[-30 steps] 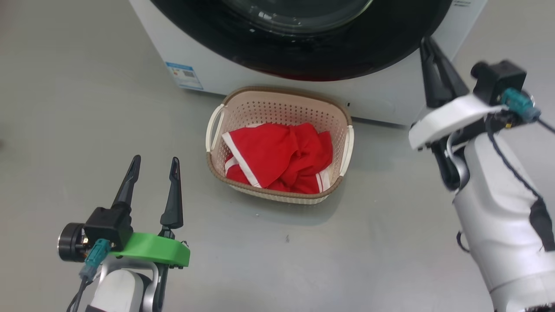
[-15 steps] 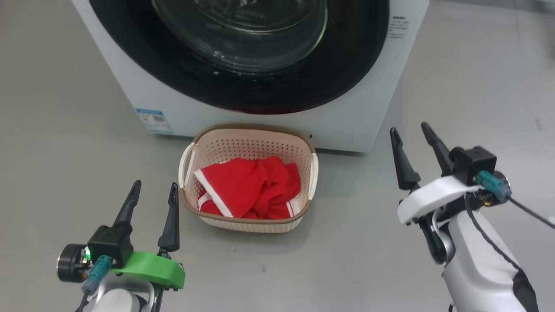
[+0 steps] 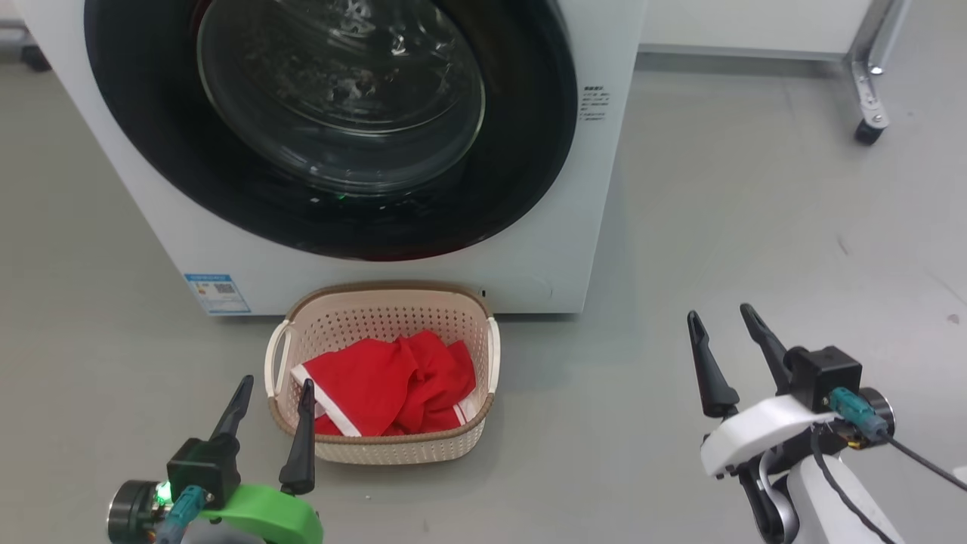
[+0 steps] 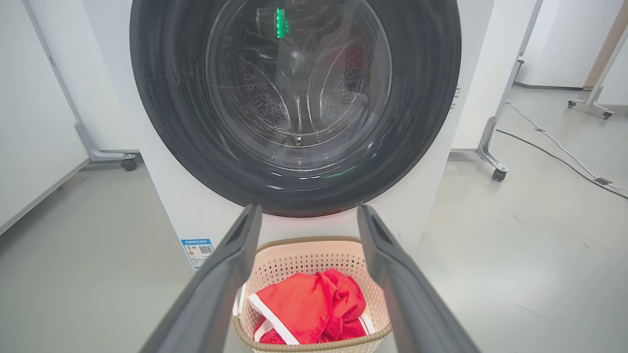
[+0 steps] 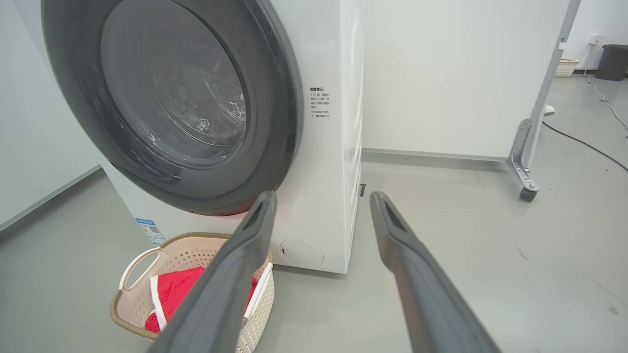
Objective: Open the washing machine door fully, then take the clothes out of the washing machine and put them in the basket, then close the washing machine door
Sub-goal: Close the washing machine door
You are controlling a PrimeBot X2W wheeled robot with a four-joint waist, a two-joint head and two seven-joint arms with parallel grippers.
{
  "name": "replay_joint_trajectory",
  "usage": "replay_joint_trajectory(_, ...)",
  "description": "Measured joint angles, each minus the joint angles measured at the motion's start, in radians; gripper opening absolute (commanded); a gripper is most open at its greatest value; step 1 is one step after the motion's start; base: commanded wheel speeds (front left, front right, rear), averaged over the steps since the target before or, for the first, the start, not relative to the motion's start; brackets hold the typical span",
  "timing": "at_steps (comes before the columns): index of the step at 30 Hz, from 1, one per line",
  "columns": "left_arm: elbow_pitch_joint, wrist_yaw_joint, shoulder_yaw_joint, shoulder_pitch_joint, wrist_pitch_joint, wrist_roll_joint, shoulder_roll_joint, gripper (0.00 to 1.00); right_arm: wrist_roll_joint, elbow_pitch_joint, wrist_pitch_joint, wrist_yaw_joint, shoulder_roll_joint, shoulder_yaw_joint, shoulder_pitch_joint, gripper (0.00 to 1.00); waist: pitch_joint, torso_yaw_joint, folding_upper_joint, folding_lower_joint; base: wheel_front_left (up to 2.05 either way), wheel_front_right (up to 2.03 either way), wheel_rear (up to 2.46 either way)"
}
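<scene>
White body on the washing machine (image 3: 529,249), glossy black rim around clear glass on the washing machine door (image 3: 521,151), blue label sticker (image 3: 217,293), plain grey floor (image 3: 718,227). Basket (image 3: 393,447) is cream with a perforated dot pattern and a brown woven-look rim; clothes (image 3: 378,381) are bright red with white stripe trim. Left end effector (image 3: 276,381) has a green mount (image 3: 264,514), right end effector (image 3: 718,310) a white mount (image 3: 755,434), fingers (image 3: 302,438) dark on both.
</scene>
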Motion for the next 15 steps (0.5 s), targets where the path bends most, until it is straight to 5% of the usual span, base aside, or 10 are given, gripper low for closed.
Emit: replay_joint_trajectory(15,-0.024,0.002,-0.012,0.044,0.029,-0.002,0.0,1.0,-0.008,-0.098,0.0,-0.026,0.007,-0.019,0.139,1.0,-0.066,-0.068,0.0,0.0,0.0,0.0,0.0)
